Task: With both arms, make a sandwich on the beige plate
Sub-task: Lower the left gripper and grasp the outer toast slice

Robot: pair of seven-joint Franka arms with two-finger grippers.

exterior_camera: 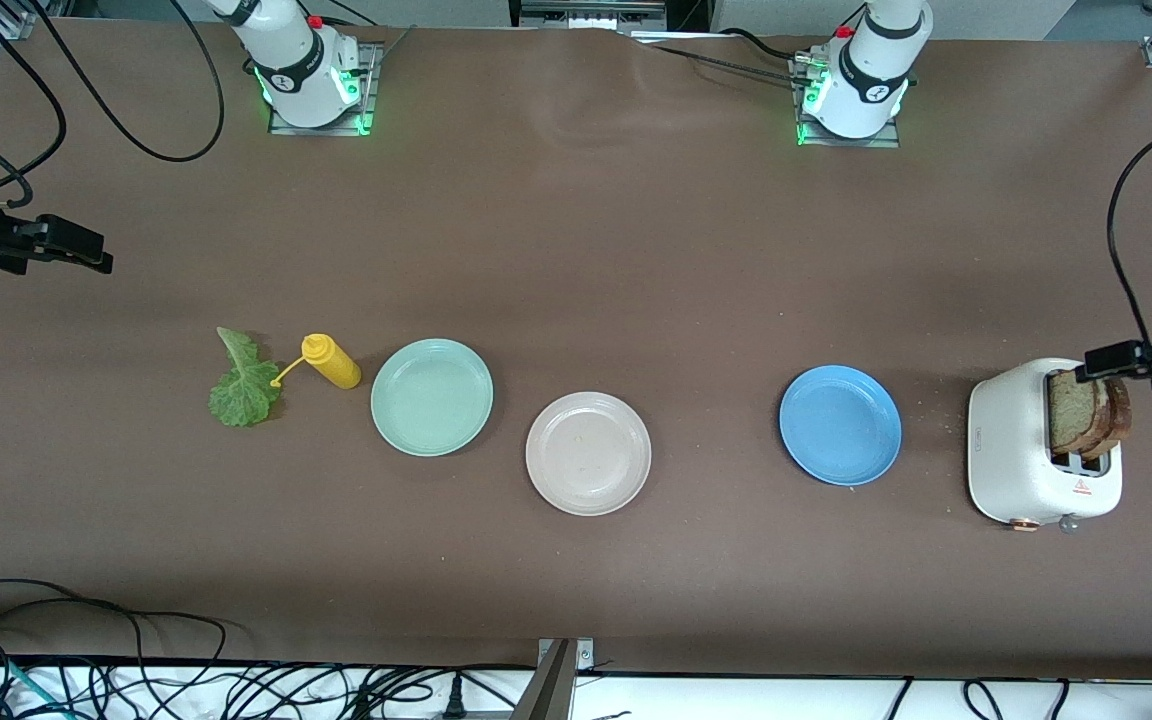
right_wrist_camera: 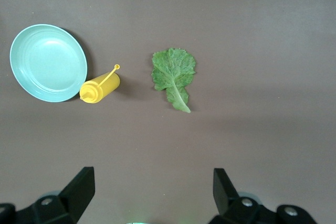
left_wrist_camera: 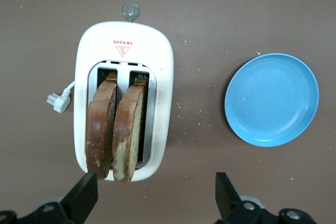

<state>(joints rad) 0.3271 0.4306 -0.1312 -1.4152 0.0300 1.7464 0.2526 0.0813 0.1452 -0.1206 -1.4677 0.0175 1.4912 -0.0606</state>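
Left gripper [left_wrist_camera: 152,203] open, up over the toaster [exterior_camera: 1021,450] holding two bread slices [exterior_camera: 1088,412]. Right gripper [right_wrist_camera: 152,198] open over bare table, lettuce [exterior_camera: 242,384] well apart. Beige plate [exterior_camera: 588,453] sits mid-table, empty.

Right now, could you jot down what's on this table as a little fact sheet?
bread: two slices upright in the white toaster
beige plate: bare, between the mint-green plate and blue plate
lettuce leaf: flat on the table beside the yellow bottle
left gripper: above the toaster, jaws open
right gripper: above the right arm's end, jaws open
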